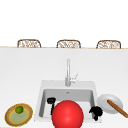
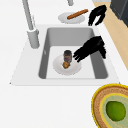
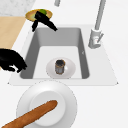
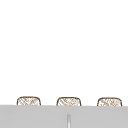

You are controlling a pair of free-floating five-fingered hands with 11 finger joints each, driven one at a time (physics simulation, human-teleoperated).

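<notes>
At far left, woven plate point(image 1: 10, 117) bearing lime point(image 1: 19, 109). Left hand point(image 1: 51, 102) over sink point(image 1: 40, 100), fingers straight, empty, close by jar point(image 2: 67, 55) on white dish point(image 2: 75, 70). Red ball point(image 1: 67, 114) blocking basin. Right hand point(image 1: 96, 111) curled, empty, beside plate point(image 1: 103, 100) with baguette point(image 1: 117, 108).

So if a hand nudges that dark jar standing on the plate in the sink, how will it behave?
The jar stands upright and narrow, so it would probably tip. Being cylindrical, it would likely roll, perhaps off the shallow white plate. The left hand is nearest.
</notes>
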